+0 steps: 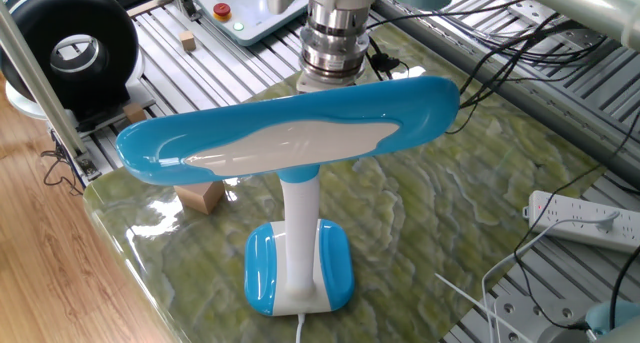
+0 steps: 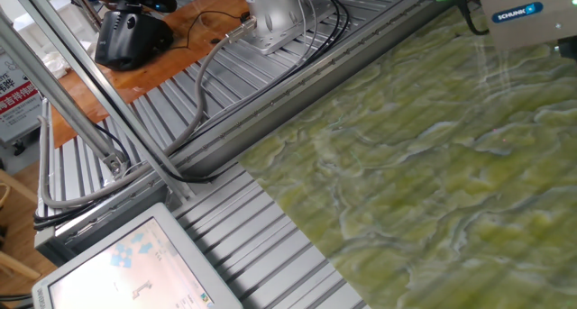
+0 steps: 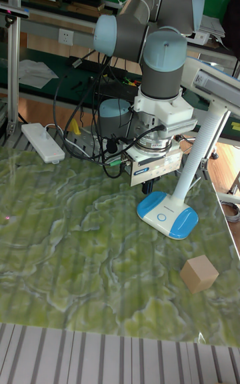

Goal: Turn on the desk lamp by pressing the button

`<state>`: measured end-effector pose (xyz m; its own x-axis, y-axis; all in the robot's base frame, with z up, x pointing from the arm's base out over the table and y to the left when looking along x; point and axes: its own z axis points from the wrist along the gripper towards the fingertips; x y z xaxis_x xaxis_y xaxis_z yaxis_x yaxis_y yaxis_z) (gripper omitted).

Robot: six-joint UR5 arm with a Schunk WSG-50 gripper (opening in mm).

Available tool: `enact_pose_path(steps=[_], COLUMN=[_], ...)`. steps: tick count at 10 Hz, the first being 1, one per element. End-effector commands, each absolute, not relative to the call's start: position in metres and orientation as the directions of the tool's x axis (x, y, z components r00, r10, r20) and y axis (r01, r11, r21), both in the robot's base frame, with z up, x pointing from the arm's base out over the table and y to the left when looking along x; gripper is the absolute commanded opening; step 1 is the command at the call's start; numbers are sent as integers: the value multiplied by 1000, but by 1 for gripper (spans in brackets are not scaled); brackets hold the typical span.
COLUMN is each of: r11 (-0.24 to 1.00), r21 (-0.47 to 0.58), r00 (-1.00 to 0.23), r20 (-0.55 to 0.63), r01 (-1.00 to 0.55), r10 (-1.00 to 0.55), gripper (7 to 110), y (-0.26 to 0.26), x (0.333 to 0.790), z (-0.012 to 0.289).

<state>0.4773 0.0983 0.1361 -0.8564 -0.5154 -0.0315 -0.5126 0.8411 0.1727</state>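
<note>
The desk lamp (image 1: 285,143) stands on the green marbled table with its wide sky-blue and white head facing up, a white stem (image 1: 299,233) and a blue-and-white base (image 1: 298,268). In the tall fixed view the base (image 3: 169,213) carries a round button (image 3: 160,210) on top. My gripper (image 3: 155,181) hangs well above the table, to the left of that base, not close to the button. In one fixed view only the arm's wrist (image 1: 333,43) shows, because the lamp head hides the fingers. The gripper body (image 2: 527,25) is cut by the frame's right edge in the other fixed view.
A wooden block (image 1: 200,196) lies on the table near the lamp head's left end, in front of the base (image 3: 199,273) in the tall view. A white power strip (image 1: 585,221) lies at the table's side. Cables and aluminium rails border the table.
</note>
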Motion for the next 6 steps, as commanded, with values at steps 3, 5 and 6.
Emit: enact_pose_path(steps=[3, 5, 6], r11=[836, 836, 832], r21=[194, 200, 204], r00=[-858, -858, -856], r20=[-70, -72, -79], r01=[-513, -511, -515], r10=[-510, -508, -511], gripper=[7, 7, 7], y=[103, 107, 108], x=[500, 498, 499], z=[156, 155, 155])
